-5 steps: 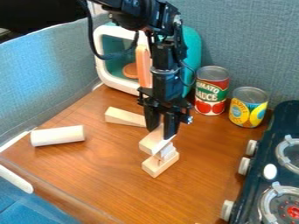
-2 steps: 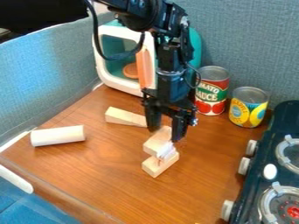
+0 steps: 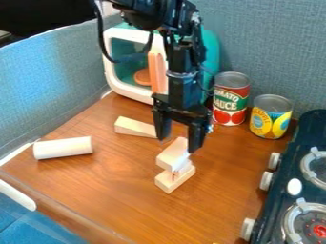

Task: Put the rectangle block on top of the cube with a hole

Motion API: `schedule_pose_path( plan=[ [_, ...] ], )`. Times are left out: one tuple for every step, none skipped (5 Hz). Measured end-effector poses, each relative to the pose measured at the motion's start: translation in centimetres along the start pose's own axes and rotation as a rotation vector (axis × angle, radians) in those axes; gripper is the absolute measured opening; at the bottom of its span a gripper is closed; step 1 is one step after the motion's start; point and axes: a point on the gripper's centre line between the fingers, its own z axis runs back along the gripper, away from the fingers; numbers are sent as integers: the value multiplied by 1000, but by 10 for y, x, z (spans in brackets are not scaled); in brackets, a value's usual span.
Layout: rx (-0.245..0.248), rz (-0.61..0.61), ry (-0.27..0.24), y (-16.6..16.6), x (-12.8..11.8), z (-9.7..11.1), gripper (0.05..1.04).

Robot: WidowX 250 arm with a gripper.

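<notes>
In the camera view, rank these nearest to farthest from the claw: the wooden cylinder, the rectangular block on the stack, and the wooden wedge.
1. Rectangular block: right by the claw, on top of the stack.
2. Wooden wedge: a little to the picture's left.
3. Wooden cylinder: farther left.

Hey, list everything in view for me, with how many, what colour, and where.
Top block: one, light wood, atop the stack
Middle piece: one, whitish, under it
Bottom block: one, light wood, on the table
Wedge block: one, light wood, behind the stack
Cylinder: one, pale wood, left
Cans: two, red-green and yellow-blue, back right
Toy oven: one, teal and white, back
Stove: one, dark, right
Table: one, brown, underneath
Panels: two, blue-grey, back and left
Arm: one, black, from the top
Gripper: one, black, open, at the stack
</notes>
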Motion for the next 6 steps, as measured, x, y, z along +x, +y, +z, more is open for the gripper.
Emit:
schedule_pose_path(
  plan=[
    [-42,-15,-32,-4,-2,19,1001],
    [15,16,-159,0,-19,78,1001],
    [102,36,-90,12,-22,68,1001],
    [107,32,-86,11,-22,69,1001],
    [107,30,-85,11,-22,69,1001],
    [107,30,-86,11,-22,69,1001]
  ],
)
